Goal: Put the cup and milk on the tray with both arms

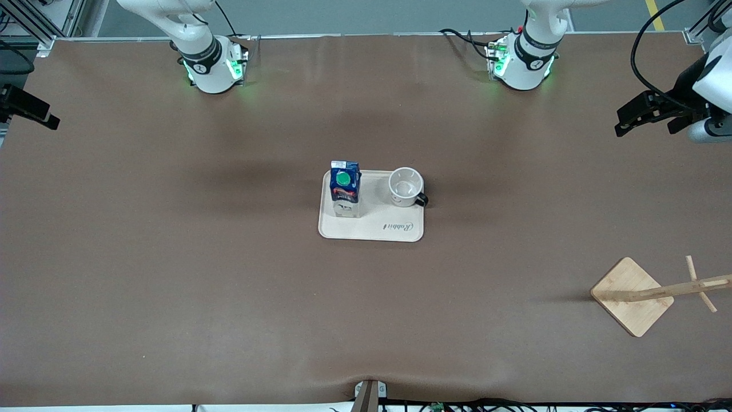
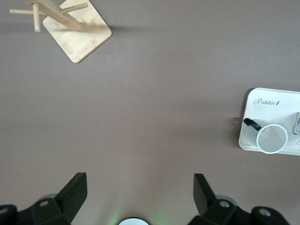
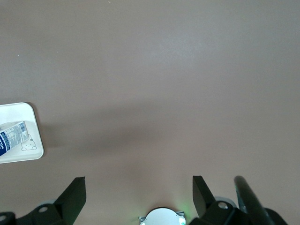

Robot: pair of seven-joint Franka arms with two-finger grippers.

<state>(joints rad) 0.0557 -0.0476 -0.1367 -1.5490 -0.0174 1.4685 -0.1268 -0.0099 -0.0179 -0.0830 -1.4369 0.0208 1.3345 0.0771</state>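
The small white mug [image 1: 405,186] and blue milk carton [image 1: 345,189] stand on the cream tray [image 1: 372,229], and both the left gripper [image 2: 138,187] and the right gripper [image 3: 138,187] hang wide open and empty, so only a careless bump might tip the tall carton.

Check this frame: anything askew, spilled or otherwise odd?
Nothing stands out. The milk and cup stand upright on the tray; both grippers, left and right, hang open over bare table.
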